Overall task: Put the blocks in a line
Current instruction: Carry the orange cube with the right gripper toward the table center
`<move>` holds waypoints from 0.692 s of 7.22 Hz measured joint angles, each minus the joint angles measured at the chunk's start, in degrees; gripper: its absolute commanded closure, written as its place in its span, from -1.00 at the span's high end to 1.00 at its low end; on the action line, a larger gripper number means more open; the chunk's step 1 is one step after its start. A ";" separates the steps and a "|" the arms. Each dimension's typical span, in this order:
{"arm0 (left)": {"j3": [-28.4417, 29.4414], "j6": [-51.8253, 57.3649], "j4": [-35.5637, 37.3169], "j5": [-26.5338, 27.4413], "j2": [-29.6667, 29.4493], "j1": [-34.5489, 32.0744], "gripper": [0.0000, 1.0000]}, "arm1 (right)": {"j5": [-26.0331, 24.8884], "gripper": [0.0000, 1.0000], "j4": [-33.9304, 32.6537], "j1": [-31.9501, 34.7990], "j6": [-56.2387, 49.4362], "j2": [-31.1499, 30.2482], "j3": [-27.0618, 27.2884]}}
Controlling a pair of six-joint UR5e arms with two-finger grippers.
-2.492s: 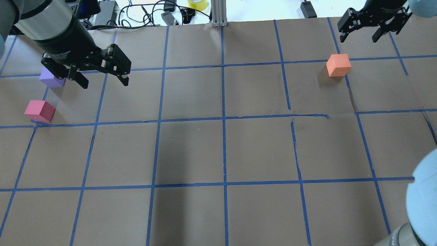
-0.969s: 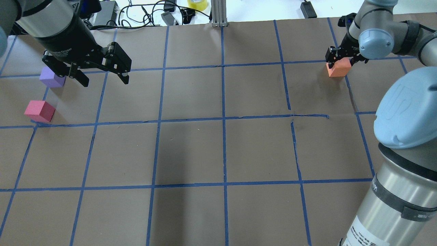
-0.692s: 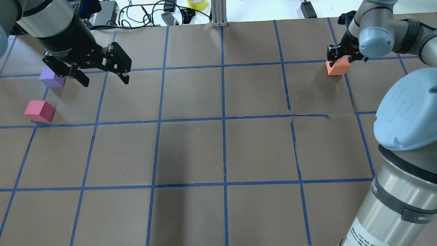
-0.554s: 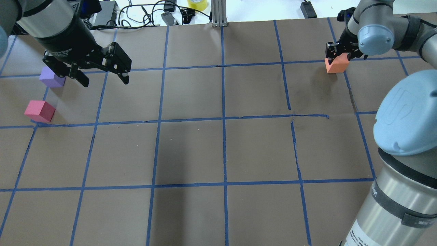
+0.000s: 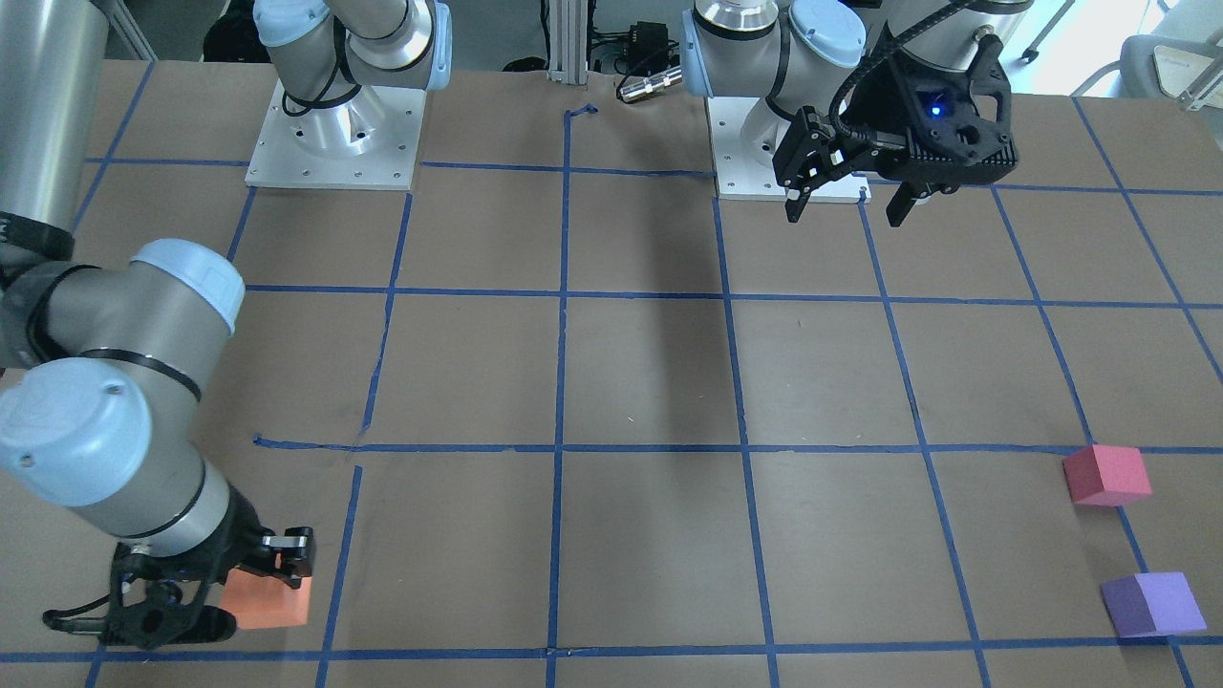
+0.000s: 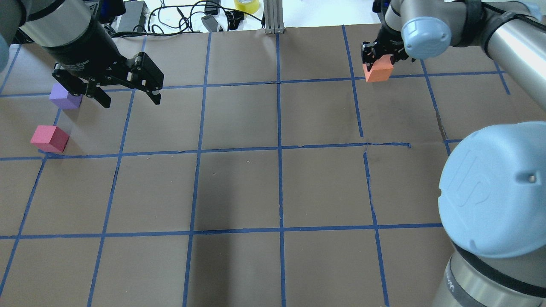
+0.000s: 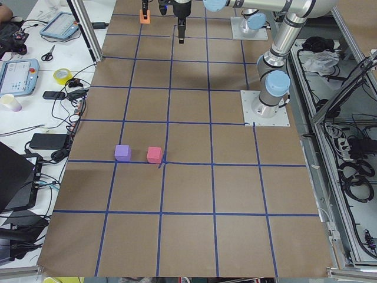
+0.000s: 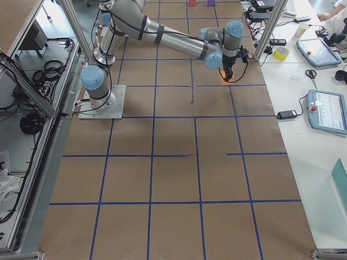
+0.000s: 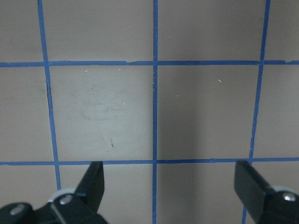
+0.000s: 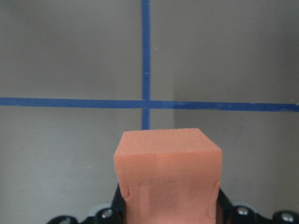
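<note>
My right gripper (image 6: 379,59) is shut on the orange block (image 6: 379,73) and holds it well above the table at the far right; the block shows at the bottom of the right wrist view (image 10: 168,172) and in the front view (image 5: 272,600). The purple block (image 6: 65,96) and the pinkish-red block (image 6: 50,138) sit on the table at the far left, one beside the other and apart. My left gripper (image 6: 130,102) is open and empty, hovering high above the table, well away from the purple block. The left wrist view shows only its fingers (image 9: 91,182) over bare grid.
The brown table carries a blue tape grid (image 6: 279,149). Cables, a yellow tape roll (image 6: 247,4) and an aluminium post (image 6: 273,17) line the far edge. My right arm's elbow (image 6: 490,192) looms over the near right. The arm bases (image 5: 334,134) stand at the robot's side.
My right gripper came down on the orange block, shut on it, lifted it and carried it leftward about one grid line. The left arm and the other two blocks have not moved.
</note>
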 measured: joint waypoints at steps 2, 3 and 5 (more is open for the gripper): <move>-0.55 -0.02 1.40 0.11 0.00 -0.10 1.00 | 0.13 -0.65 -0.36 7.66 10.36 0.03 -0.16; -0.81 -0.06 1.59 0.06 0.05 -0.10 1.00 | 0.12 -0.63 -0.52 11.20 16.05 0.50 -0.50; -1.41 -0.03 1.66 -0.01 0.20 -0.02 1.00 | 0.01 -0.63 -0.97 17.96 26.09 3.85 -3.56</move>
